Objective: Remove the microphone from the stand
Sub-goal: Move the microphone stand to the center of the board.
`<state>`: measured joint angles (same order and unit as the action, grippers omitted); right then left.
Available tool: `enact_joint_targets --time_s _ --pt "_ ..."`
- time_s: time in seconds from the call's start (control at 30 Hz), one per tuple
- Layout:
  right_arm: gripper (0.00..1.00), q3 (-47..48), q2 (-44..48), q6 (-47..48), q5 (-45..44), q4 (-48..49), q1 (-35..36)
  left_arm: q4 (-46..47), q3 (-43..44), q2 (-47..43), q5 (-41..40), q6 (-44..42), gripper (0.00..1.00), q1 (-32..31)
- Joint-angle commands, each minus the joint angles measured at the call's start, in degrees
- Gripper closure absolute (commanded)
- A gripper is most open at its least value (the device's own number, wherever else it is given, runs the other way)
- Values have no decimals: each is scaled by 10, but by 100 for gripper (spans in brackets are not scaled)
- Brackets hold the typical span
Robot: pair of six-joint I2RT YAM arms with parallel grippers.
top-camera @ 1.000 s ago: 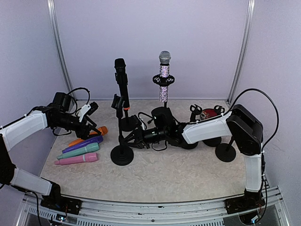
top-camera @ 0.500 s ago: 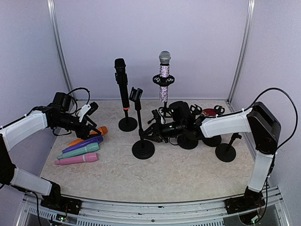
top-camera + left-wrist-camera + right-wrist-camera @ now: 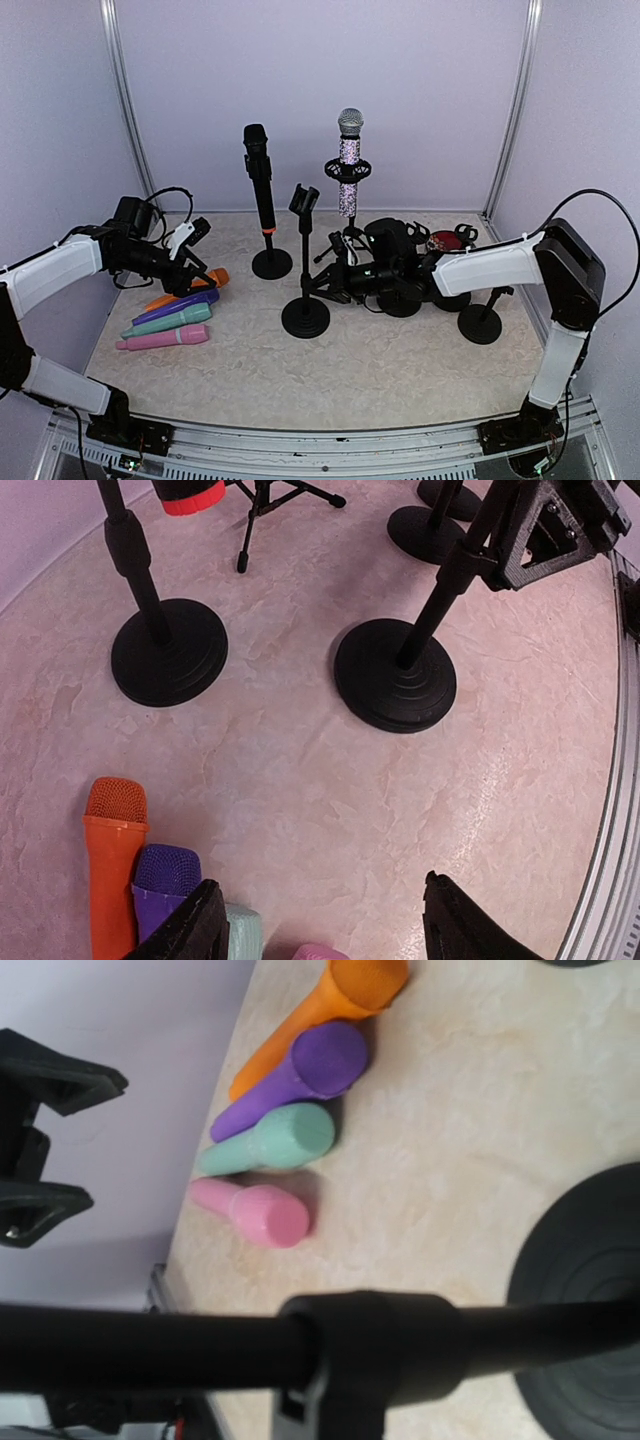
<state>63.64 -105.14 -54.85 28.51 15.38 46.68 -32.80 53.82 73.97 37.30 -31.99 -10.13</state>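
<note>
The black mic [image 3: 258, 175] stands upright at the far left of the middle. It has a black head and an orange ring at the lower end, and it sits in a round stand [image 3: 271, 265]. To its right, the silver mic [image 3: 348, 160] has a shiny head and a glittering body. It is upright in the ring holder of a tripod [image 3: 349, 236].

A bare stand [image 3: 305, 316] with only a clip on top is nearer, between these two. The right end effector [image 3: 322, 283] is clamped on its pole, low, from the right side.

The left end effector [image 3: 320, 890] hangs at the left with its fingers apart, above four coloured mics [image 3: 175, 320] that lie side by side on the bench [image 3: 380, 370].
</note>
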Motion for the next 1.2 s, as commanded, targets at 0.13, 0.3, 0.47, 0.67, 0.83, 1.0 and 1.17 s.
enact_joint_targets --time_s 0.13,0.3,0.47,0.67,0.83,1.0,1.17 --pt "100 16 12 102 -130 -152 9 -3 11 14 8 5 35 -4" --pt "100 59 -1 149 -172 -198 29 -3 13 19 8 8 35 -6" --pt "100 93 -19 188 -227 -232 55 -2 10 19 5 7 36 -6" --pt "100 121 -32 250 -354 -277 99 -3 9 19 5 7 36 -6" --pt "100 131 -35 305 -470 -299 130 -4 10 19 5 7 36 -6" --pt "100 147 -41 359 -548 -315 154 -5 10 18 6 7 36 -6" --pt "100 172 -57 397 -635 -331 181 -6 10 17 7 7 36 -6"
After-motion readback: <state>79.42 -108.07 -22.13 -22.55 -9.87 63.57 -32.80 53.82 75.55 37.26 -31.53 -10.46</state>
